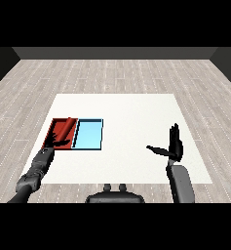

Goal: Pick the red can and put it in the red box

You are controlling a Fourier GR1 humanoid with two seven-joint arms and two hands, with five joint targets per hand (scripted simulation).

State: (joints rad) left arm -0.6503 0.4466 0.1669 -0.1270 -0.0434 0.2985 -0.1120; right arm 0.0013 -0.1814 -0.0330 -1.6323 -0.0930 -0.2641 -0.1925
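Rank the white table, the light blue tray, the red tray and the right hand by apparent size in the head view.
1. white table
2. light blue tray and red tray: look alike, and the left hand covers part of the red one, so unranked
3. right hand, though close to the trays' size

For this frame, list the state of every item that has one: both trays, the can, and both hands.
Red tray: flat on the table, touching the blue tray; the left hand reaches over it.
Blue tray: flat on the table, nothing in it.
Red can: in the red tray, just past the left hand's fingers.
Left hand: over the red tray's near edge; fingers unclear.
Right hand: open, fingers straight, thumb out, holding nothing.
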